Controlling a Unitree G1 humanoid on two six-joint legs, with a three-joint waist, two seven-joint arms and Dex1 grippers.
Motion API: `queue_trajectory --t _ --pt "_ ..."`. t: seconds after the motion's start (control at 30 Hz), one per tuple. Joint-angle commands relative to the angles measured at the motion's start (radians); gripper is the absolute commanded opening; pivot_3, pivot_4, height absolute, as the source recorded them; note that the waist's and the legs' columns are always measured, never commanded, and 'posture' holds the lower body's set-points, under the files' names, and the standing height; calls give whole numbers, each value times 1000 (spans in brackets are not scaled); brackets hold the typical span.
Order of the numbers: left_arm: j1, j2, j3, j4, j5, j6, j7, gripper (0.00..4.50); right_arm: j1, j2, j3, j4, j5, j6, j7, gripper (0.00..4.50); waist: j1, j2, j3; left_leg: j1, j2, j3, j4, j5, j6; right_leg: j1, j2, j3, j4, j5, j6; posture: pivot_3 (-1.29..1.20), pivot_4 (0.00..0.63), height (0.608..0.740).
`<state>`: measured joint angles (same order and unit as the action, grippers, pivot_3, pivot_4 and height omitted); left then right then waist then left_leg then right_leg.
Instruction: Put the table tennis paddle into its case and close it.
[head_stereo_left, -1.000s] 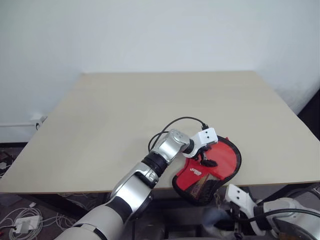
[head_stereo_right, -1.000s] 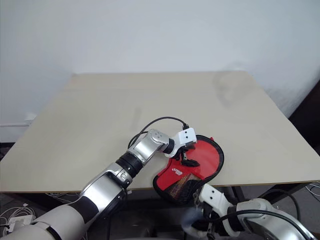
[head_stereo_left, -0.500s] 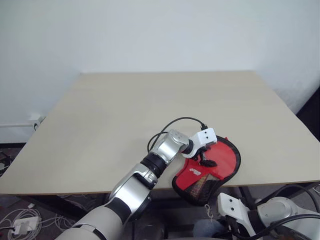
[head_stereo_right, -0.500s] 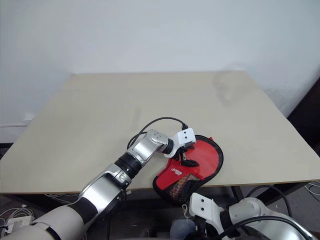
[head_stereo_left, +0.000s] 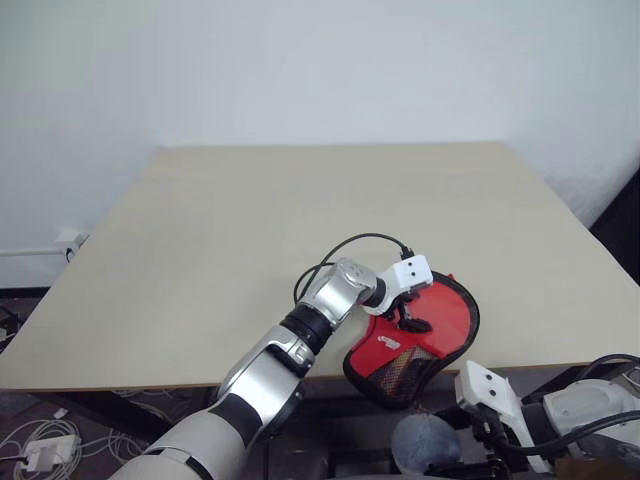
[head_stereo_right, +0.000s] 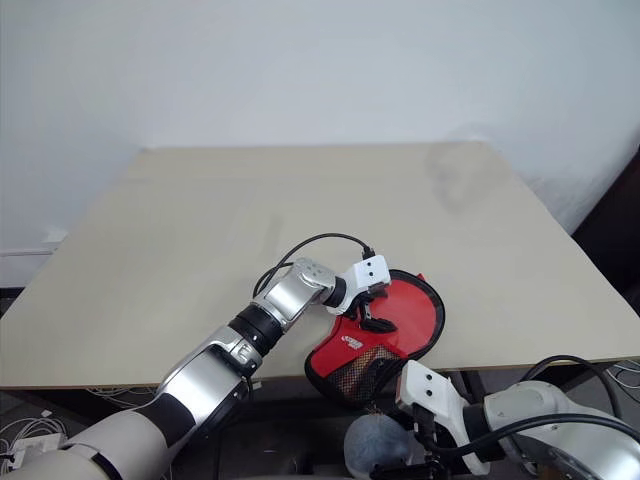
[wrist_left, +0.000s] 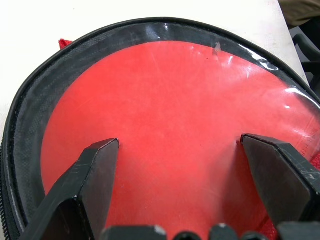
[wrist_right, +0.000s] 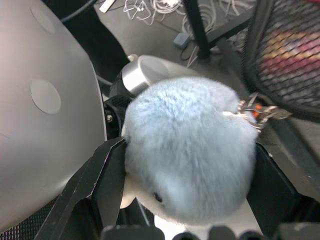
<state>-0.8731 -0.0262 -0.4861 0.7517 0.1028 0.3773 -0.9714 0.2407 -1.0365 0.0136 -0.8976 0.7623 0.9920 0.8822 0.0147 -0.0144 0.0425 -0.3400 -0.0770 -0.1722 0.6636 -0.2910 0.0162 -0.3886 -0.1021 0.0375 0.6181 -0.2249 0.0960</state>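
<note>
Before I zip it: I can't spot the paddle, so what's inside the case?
Inside the case lies the paddle's red rubber face, ringed by black edging. Its handle is covered by the mesh pocket end.

Beige table (head_stereo_left: 250, 230), white wall (head_stereo_left: 300, 70), floor cables (head_stereo_left: 40, 440)

1 desk (head_stereo_left: 250, 230). 1 case (head_stereo_left: 395, 375), red w/ black edging, under the left pincer (head_stereo_left: 412, 318). 1 paddle (wrist_left: 165, 130), red face, lying in the case btwn that pincer's fingers (wrist_left: 90, 185). 1 grey-blue plush charm (wrist_right: 187, 155), btwn the right pincer's (head_stereo_right: 395, 455) fingers. 2 pincers total. 1 black cable (head_stereo_left: 350, 245) looped behind the left pincer.
</note>
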Motion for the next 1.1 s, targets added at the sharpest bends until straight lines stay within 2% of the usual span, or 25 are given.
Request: queue_trajectory --t 0.03,0.17,0.23,0.37,0.53,0.63,0.83,0.97,1.1 --pt "17 36 -31 139 74 2 48 4160 -89 34 -51 -42 126 44 -52 3545 -1 -1 0 0 0 0 0 0 0 0 0 0 0 0 0 0 0 740" --pt "-5 29 -21 177 68 -13 51 4160 -100 85 98 -11 41 35 -106 3545 0 -4 1 1 2 1 0 -2 -4 2 0 -3 0 0 0 0 0 740" --pt "-12 25 -17 188 66 -18 53 4160 -101 87 113 13 11 18 -120 3545 -1 -4 0 1 3 1 1 -2 -4 1 0 -2 0 0 0 0 0 740" --pt "-16 25 -9 198 67 -26 50 4160 -112 112 22 98 -21 -30 -162 3545 -1 -4 1 0 1 4 1 -2 -3 1 -1 1 1 1 1 0 0 740" --pt "-29 40 19 206 56 -22 49 4160 -162 202 -162 342 -77 -112 -248 3545 -1 -4 1 1 1 4 1 -1 -2 0 0 1 1 1 1 0 0 740" --pt "-44 46 61 206 26 1 35 4160 -227 259 -216 449 -124 -148 -326 3545 -2 -2 0 3 1 4 1 0 0 -1 0 1 4 1 1 0 0 740" --pt "-81 82 143 201 -26 40 -29 4160 -362 372 -212 654 -241 -160 -482 3545 -1 6 -1 3 -1 11 -3 0 0 -5 1 1 5 1 1 0 0 740" --pt "-107 113 199 218 -59 57 -47 4160 -412 438 -193 730 -251 -114 -514 3545 -3 8 -1 -2 -2 15 -2 1 0 -12 1 4 5 4 -3 0 0 740" --pt "-126 152 257 178 -126 112 -140 4160 -428 475 -161 762 -257 -78 -505 3545 -4 8 1 -5 -3 20 -2 1 0 -17 1 9 5 6 -6 0 0 740"
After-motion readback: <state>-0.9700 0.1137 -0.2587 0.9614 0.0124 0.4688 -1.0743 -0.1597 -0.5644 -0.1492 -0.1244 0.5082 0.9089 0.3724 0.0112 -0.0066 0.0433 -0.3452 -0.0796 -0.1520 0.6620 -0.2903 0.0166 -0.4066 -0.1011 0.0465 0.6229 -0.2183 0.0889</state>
